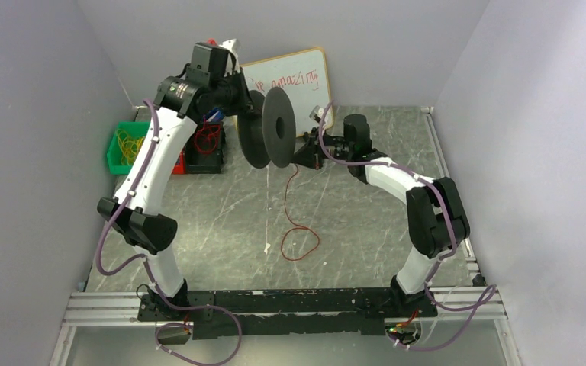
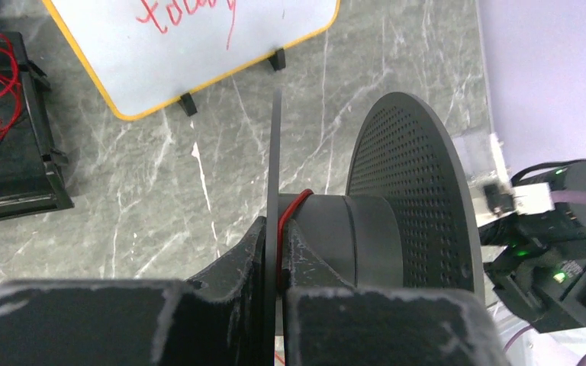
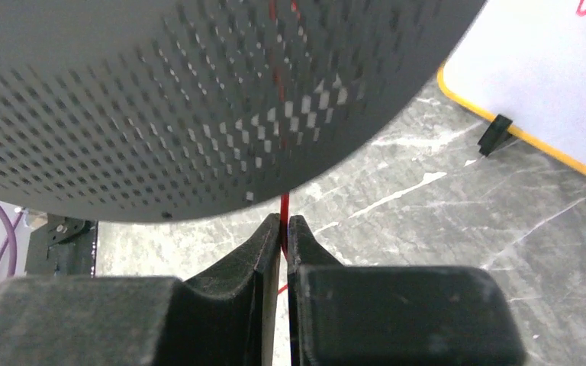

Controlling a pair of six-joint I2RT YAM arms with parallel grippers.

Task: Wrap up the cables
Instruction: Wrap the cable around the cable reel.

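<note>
Well above the table (image 1: 221, 221), the left end effector (image 2: 277, 227) is clenched on the thin near flange of the black spool (image 2: 355, 229), holding it in the air with its axle roughly level. Against the hub, right next to that flange, the red cable (image 2: 296, 200) makes what looks like a single turn; the rest of the hub is bare. Just beside the spool's perforated far flange (image 2: 416, 191), on the side away from the left arm, the right end effector (image 3: 283, 223) is pinched tight on the same cable, with the strand rising from between its fingers toward the hub. Below the spool the cable drops to the table and finishes in a loose loop. Behind the spool stands a whiteboard (image 1: 290, 76). Off to its left-arm side sits a black tray (image 1: 206, 149) with more red wire in it.

Winding seems barely begun, with most of the length unwound. The next move calls for leading the strand round the hub, or turning the spool, under light tension. The cable would have to slip through the grip or be regrasped lower down. Each new turn should lie beside the first without dragging it off.
</note>
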